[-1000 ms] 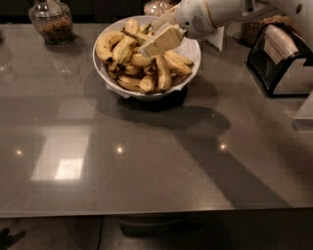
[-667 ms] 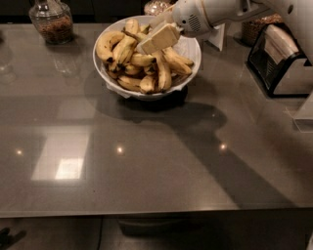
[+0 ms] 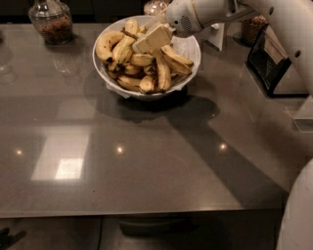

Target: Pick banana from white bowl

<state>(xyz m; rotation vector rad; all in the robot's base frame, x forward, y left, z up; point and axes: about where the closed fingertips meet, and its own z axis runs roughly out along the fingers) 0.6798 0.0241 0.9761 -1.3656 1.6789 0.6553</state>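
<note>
The white bowl (image 3: 190, 47) stands at the back middle of the grey counter and is heaped with several yellow bananas. The long slender banana (image 3: 177, 57) lies on the right of the heap, running from the middle toward the right rim. My gripper (image 3: 151, 39), with cream-coloured pads, reaches in from the upper right and sits low over the top middle of the heap, right at the inner end of that banana. It hides part of the bananas under it.
A glass jar (image 3: 50, 22) with brown contents stands at the back left, and another jar (image 3: 156, 6) stands behind the bowl. A black and white appliance (image 3: 274, 63) stands at the right. The counter's front edge (image 3: 146, 212) runs across the bottom.
My gripper has shifted slightly left over the heap of bananas. The bowl and bananas have not visibly moved.
</note>
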